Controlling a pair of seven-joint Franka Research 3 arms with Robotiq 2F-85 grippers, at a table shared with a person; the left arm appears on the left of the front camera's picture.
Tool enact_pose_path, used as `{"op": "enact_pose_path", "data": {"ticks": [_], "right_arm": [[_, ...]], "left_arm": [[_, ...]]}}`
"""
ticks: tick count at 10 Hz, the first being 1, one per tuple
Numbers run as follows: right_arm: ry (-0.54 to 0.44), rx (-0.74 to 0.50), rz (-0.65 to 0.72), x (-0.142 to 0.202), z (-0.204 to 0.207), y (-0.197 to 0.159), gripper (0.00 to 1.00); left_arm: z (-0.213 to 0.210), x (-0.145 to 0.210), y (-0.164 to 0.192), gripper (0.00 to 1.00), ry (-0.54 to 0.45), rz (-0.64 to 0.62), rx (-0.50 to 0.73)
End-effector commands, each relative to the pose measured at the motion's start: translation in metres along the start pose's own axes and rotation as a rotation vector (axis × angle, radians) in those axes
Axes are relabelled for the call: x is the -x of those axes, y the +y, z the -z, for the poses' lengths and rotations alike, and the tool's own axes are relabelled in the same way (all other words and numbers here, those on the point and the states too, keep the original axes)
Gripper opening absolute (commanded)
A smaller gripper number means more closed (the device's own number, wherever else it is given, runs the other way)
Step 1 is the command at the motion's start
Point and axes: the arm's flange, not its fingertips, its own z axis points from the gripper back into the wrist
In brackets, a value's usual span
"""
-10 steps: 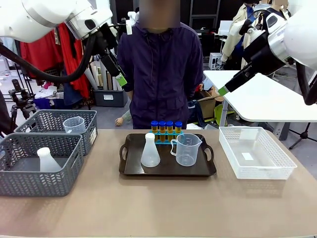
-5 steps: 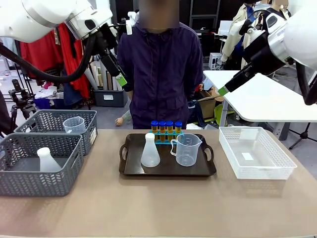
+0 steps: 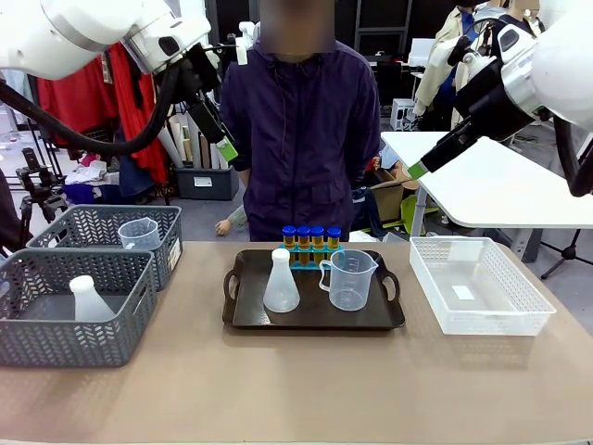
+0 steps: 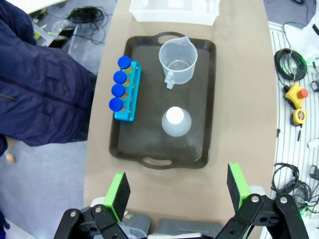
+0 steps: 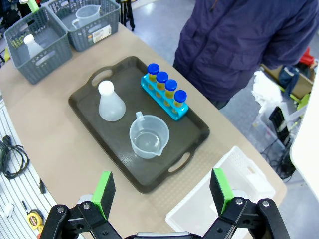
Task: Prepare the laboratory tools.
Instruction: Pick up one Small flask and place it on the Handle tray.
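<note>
near edge of the worktop [image 3: 296, 389] is bare. on the left stand two grey baskets: the nearer grey basket [image 3: 37, 348] holds a second whitish flask [image 3: 89, 300], the farther grey basket [image 3: 93, 222] holds a second clear beaker [image 3: 138, 234].

mid worktop: dark tray [image 3: 243, 320] with all the tools on it. whitish flask [image 3: 281, 281] stands upright on the tray's left half; clear beaker [image 3: 349, 279] stands just beside it on the right, apart, handle toward the flask. behind both, at the tray's far edge, a blue rack [image 5: 164, 100] holds four amber tubes with blue caps [image 3: 309, 239] in a row, upright.

right of the tray: white basket [image 3: 477, 287], nothing in it but a small label on its floor.

far side: a person in a dark jacket [image 3: 301, 130] stands at the table, hands not on the tools.

left gripper [image 4: 177, 190] hangs high above the tray, jaws wide apart, holding nothing. right gripper [image 5: 162, 193] likewise hangs high above the worktop, jaws wide apart, nothing between them.

judgement: no tool is gripped, and flask, beaker and tubes all sit on the tray. task appears at its very start; picking up and placing of every tool is left. where each should go cannot be told from this.
</note>
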Motion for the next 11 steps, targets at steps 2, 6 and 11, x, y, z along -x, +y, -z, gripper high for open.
{"op": "enact_pose_path", "data": {"ticks": [2,6,11], "right_arm": [[-0.008,-0.013,-0.001,0.0000,-0.0001,-0.0009,1.00],[-0.008,-0.013,-0.001,0.0000,-0.0001,-0.0009,1.00],[-0.008,-0.013,-0.001,0.0000,-0.0001,-0.0009,1.00]], "left_arm": [[-0.0040,0.0010,-0.0004,1.00,0.002,-0.001,-0.005],[-0.0040,0.0010,-0.0004,1.00,0.002,-0.001,-0.005],[-0.0040,0.0010,-0.0004,1.00,0.002,-0.001,-0.005]]}}
